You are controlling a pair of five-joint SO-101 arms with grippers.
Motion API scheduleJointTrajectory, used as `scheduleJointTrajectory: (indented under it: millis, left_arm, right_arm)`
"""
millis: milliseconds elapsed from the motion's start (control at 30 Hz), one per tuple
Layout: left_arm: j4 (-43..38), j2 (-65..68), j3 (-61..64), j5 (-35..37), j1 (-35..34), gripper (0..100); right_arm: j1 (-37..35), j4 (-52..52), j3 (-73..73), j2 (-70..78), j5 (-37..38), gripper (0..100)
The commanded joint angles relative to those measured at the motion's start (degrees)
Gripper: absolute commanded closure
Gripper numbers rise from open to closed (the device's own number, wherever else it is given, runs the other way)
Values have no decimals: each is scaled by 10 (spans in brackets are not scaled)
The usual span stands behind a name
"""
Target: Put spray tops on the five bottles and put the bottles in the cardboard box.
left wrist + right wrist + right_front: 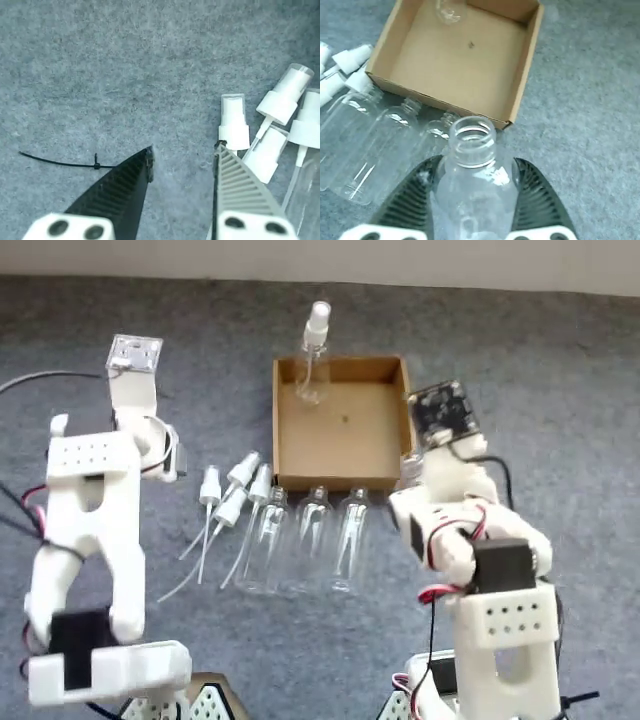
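1. Cardboard box (345,445), open-topped, sits on grey carpet (560,390); one capped bottle (314,350) stands inside, at its far wall.
2. Three uncapped bottles (310,535) lie side by side, with their necks toward the box's near wall.
3. Four loose spray tops (232,490) lie just beside them, on the left arm's side.
4. Left gripper (182,155): jaws spread over the carpet, holding nothing, with one tip beside a spray top.
5. Right gripper (477,167): clamped around a clear open-necked bottle (470,145), near the box's near corner.
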Motion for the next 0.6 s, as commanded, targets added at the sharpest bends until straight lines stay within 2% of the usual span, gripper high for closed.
scheduleJointTrajectory:
  millis: [0, 267, 567]
  left_arm:
    - [2, 89, -65, 18, 44, 814]
    - [-53, 159, -80, 57, 76, 814]
    - [-79, 217, -79, 54, 76, 819]
  right_arm:
    - [-22, -40, 36, -56, -4, 995]
    - [-24, -49, 100, -114, -4, 995]
    - [-24, -47, 128, -132, -4, 995]
